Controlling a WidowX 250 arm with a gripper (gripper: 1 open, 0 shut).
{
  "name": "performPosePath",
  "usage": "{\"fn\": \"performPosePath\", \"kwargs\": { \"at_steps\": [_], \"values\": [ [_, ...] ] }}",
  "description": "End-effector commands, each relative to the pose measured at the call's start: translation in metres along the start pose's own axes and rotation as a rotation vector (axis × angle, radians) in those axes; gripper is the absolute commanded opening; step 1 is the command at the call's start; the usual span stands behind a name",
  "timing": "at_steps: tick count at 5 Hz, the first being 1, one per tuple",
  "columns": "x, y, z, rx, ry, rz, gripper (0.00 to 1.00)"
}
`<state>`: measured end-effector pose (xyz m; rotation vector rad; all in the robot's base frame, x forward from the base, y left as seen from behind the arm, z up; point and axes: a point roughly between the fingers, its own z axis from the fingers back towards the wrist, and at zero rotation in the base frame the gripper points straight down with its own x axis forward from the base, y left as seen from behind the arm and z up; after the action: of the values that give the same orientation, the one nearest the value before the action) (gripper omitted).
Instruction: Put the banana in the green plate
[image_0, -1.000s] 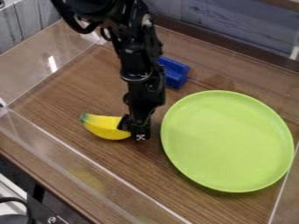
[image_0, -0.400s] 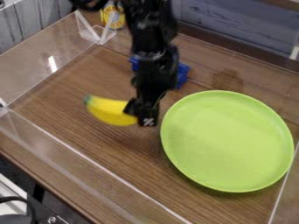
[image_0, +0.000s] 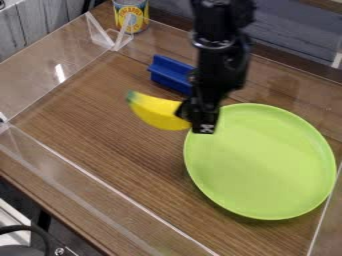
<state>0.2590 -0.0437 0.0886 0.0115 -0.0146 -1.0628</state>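
Camera view from over the table shows the black robot arm's gripper (image_0: 201, 122) pointing straight down with its fingers pinched on one end of the small, curved yellow toy banana (image_0: 159, 111). The banana hangs clear of the wooden tabletop (image_0: 94, 140), sticking out sideways from the jaws, its far tip a little blurred. It sits just beside the far-left edge of the large round lime-green plastic plate (image_0: 267, 165), not yet over the middle of it; the gripper itself is right about at the rim.

So the pick looks done: the fruit is gripped and off the table. What I judge is left is the carry across to the plate's centre, a lowering, and the release. The plate is bare, nothing lying in it to get in the way.

A blue rectangular block (image_0: 171, 72) lies on the table just behind the arm, apart from the banana. A yellow can (image_0: 130, 14) stands further back, near the clear plastic wall (image_0: 54, 60) that fences the work area. Neither seems to matter for the move still to come.
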Motion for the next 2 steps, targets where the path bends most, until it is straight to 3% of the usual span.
{"fn": "performPosePath", "kwargs": {
  "at_steps": [1, 2],
  "values": [
    [0.024, -0.001, 0.019, 0.053, -0.050, -0.069, 0.00],
    [0.035, -0.006, 0.023, 0.061, -0.071, -0.134, 0.00]
  ]
}}
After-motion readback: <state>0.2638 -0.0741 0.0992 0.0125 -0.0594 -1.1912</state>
